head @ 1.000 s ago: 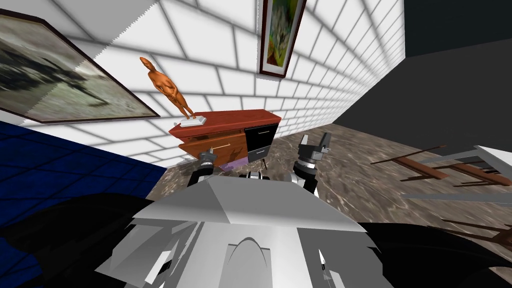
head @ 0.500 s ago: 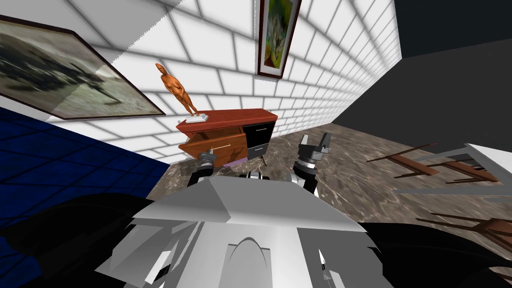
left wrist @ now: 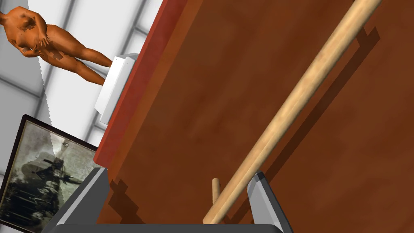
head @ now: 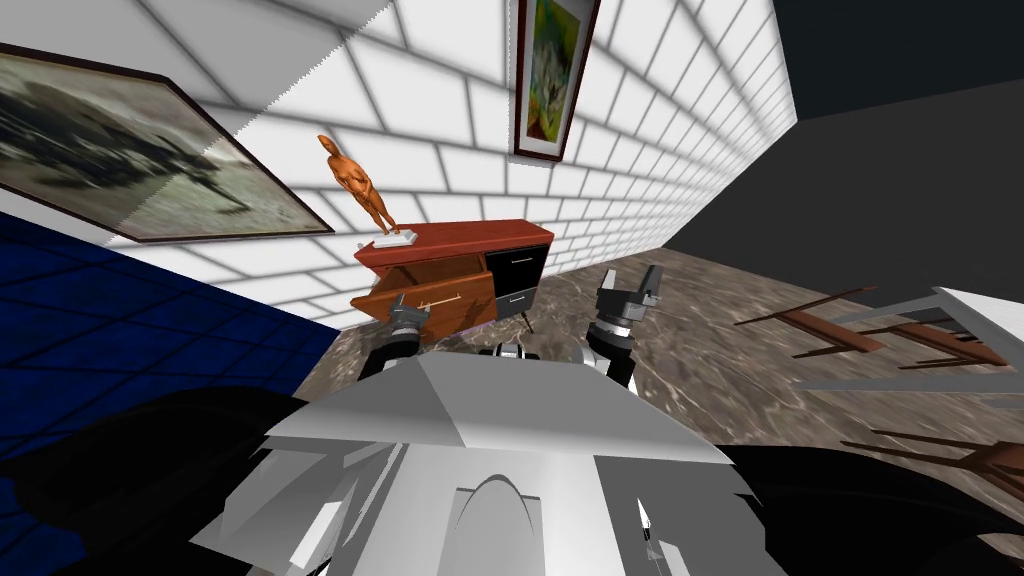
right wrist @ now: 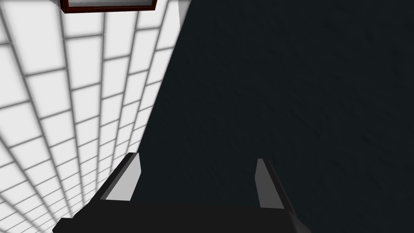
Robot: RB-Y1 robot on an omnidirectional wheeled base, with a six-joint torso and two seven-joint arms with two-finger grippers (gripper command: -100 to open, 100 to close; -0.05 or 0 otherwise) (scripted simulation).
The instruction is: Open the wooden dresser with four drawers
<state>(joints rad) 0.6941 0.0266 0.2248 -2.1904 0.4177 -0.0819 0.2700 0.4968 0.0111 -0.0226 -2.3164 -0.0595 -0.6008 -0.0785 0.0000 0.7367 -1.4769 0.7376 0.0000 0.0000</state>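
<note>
The dresser (head: 455, 243) stands against the brick wall (head: 620, 150), with a statue (head: 358, 192) near the left edge of its top. Its left drawer (head: 432, 293) juts out past the front. The left end effector (left wrist: 180, 173) is at that drawer's face, fingers wide. The pale handle (left wrist: 299, 101) runs between them, just beside one finger. The right end effector (head: 628, 288) is raised over the floor (head: 700, 340), well apart from the dresser, fingers wide. Bare floor lies between the dresser and the furniture (head: 860, 335) on the right.
</note>
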